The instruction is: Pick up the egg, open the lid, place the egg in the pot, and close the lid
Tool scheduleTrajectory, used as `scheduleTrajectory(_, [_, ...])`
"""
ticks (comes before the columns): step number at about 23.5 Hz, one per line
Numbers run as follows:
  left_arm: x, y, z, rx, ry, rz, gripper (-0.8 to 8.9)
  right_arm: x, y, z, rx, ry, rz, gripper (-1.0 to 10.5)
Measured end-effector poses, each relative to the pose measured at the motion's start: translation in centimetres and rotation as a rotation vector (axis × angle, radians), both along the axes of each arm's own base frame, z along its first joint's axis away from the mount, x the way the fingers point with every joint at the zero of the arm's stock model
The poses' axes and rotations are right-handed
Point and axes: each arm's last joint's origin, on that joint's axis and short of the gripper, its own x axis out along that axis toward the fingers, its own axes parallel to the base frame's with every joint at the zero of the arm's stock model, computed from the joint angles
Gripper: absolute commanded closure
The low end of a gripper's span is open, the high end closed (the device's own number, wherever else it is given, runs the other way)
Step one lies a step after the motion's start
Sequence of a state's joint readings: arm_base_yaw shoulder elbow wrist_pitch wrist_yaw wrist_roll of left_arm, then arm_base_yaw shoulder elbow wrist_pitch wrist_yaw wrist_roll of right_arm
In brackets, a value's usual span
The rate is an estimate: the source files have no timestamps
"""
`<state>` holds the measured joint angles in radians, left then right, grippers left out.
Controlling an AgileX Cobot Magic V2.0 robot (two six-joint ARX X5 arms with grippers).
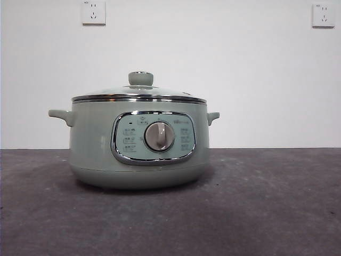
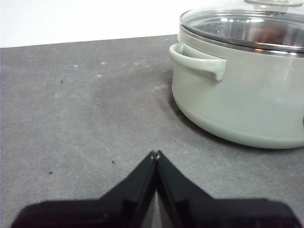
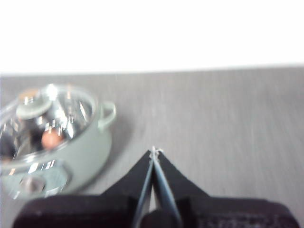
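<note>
The pale sage-green pot (image 1: pixel 138 144) stands on the dark table with its dial facing the front view. The glass lid (image 1: pixel 139 92) with its green knob sits shut on it. In the right wrist view a brown-orange egg (image 3: pixel 51 139) shows through the lid (image 3: pixel 45 118), inside the pot (image 3: pixel 71 156). My left gripper (image 2: pixel 155 154) is shut and empty, low over the table beside the pot (image 2: pixel 242 99), near its side handle. My right gripper (image 3: pixel 154 152) is shut and empty, raised above the table and apart from the pot. Neither gripper shows in the front view.
The grey table (image 1: pixel 266 202) runs around the pot on all sides. A white wall with two sockets (image 1: pixel 94 13) stands behind it.
</note>
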<state>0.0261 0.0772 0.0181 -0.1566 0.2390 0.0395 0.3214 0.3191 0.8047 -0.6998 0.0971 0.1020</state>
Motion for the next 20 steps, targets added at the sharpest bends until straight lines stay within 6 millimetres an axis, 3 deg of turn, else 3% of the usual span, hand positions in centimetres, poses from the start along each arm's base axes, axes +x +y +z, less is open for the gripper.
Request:
scheduleTrajectory(3, [0.0, 0.0, 0.0, 0.000, 0.001, 0.000, 8.16, 1.7, -0.2, -5.0, 0.013, -0.139, -0.029, 9.4])
scheduleTrajectory(10, [0.0, 0.0, 0.0, 0.000, 0.001, 0.000, 8.16, 3.4, -0.9, -12.8, 0.001, -0.142, -0.144, 9.4])
scheduleTrajectory(20, [0.0, 0.0, 0.0, 0.000, 0.001, 0.000, 8.16, 4.3, -1.0, -17.5, -0.014, -0.038, -0.157, 9.4])
